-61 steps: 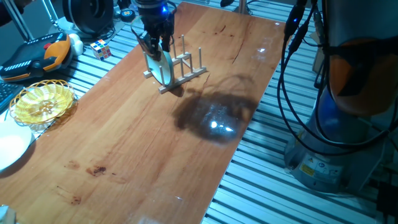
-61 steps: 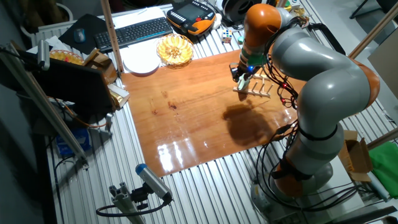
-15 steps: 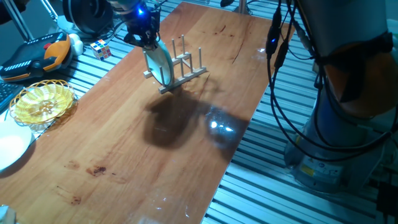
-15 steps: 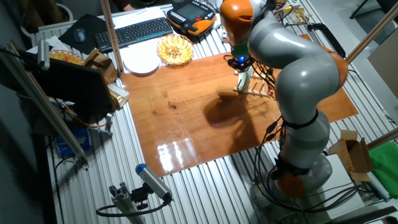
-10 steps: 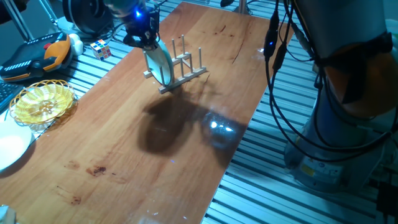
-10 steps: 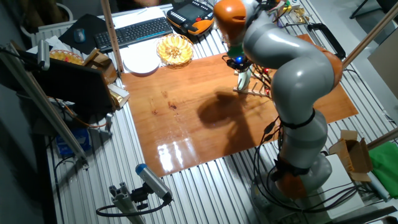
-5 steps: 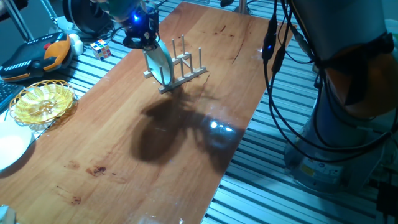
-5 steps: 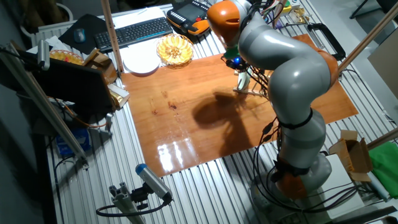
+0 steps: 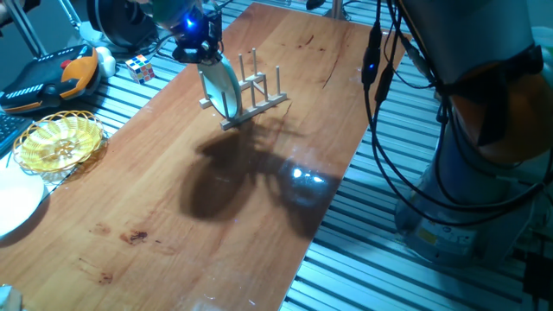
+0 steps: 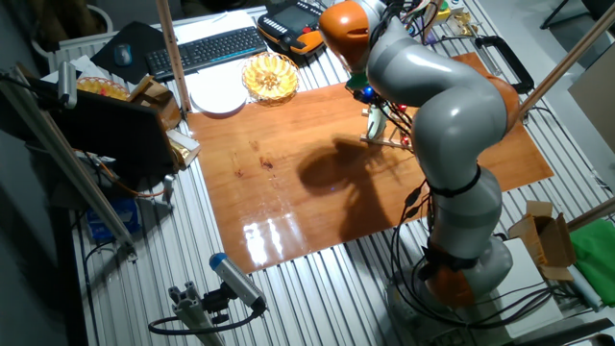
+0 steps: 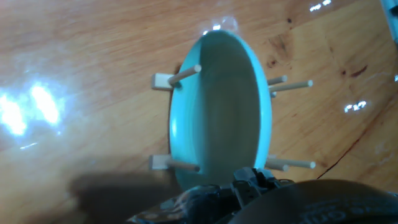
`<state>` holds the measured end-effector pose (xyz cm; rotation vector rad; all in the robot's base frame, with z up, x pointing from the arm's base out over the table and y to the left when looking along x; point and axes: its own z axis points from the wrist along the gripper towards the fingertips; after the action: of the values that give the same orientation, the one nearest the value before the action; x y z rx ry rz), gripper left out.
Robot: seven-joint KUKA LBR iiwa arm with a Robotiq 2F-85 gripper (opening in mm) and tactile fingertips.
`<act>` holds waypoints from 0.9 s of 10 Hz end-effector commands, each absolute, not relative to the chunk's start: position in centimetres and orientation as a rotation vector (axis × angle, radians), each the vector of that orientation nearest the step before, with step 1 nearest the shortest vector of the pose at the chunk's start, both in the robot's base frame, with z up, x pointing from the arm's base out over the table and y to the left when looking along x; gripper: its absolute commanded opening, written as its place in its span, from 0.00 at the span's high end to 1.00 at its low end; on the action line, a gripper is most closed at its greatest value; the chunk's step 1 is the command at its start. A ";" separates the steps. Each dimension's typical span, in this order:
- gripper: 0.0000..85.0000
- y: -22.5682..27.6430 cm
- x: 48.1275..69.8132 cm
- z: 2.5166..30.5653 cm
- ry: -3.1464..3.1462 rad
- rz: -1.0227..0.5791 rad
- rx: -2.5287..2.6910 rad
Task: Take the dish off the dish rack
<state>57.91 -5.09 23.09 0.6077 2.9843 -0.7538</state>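
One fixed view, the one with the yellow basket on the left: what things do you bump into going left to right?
White plate → yellow basket → colourful cube → turquoise dish → wooden dish rack → robot base.

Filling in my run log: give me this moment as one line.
phase: grasp at rack | gripper: at dish top edge, closure unclear | dish: upright in dish rack | lifted: not yet
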 end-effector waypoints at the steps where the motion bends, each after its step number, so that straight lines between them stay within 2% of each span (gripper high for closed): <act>1: 0.99 -5.3 58.2 23.1 2.985 -0.760 0.598; 7: 0.98 -5.9 59.0 22.7 2.953 -0.809 0.690; 9: 0.71 -5.9 59.1 22.7 2.950 -0.812 0.672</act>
<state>59.10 -5.85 22.70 0.6698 2.9484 -0.8136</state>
